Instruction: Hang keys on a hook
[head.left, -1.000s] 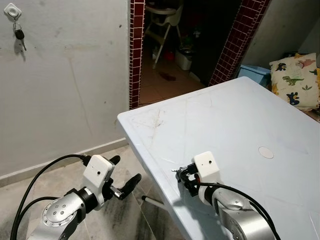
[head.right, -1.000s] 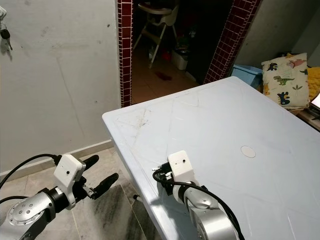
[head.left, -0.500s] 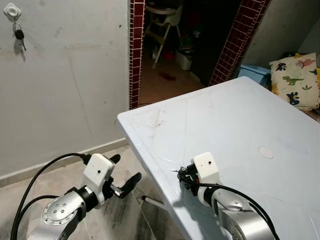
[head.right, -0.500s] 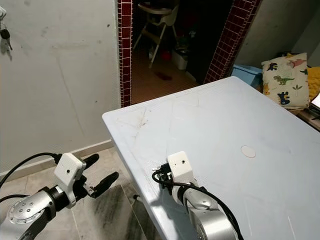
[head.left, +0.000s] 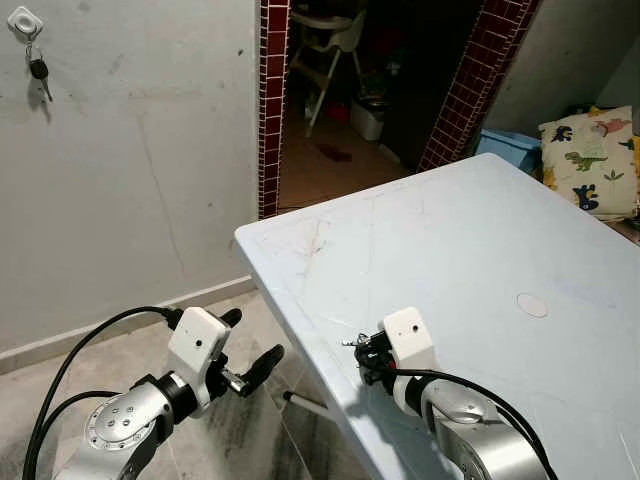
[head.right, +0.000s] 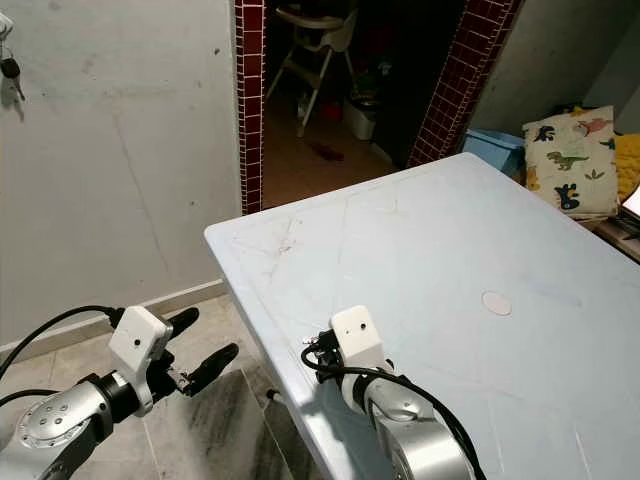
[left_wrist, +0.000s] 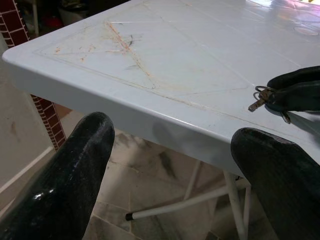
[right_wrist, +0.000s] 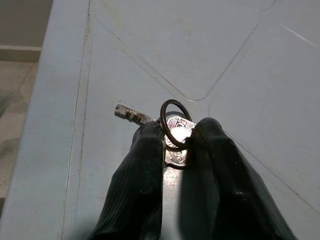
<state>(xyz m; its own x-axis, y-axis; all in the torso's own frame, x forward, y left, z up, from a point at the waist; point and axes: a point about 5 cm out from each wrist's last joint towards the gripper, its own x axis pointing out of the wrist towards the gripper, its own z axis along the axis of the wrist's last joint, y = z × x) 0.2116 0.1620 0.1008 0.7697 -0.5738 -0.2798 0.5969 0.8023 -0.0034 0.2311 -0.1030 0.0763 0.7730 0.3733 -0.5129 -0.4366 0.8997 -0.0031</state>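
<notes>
Right gripper (right_wrist: 175, 137), lower centre of the right wrist frame, with both fingers closed on the keys (right_wrist: 172, 135) at the near edge of the table (head.left: 480, 230). The ring stands up between the fingertips and a key shaft juts out sideways; whether the keys are clear of the tabletop cannot be told. Left gripper (head.left: 250, 365), lower left of the left eye frame, hangs with its fingers spread apart over the floor, beside the table corner. The hook (head.left: 24, 22), upper left on the wall, already carries another key (head.left: 40, 72). Judged step: securing the grasp. The pinch should stay firm and the lift go straight up, leaving the ring exposed for threading over the hook.
</notes>
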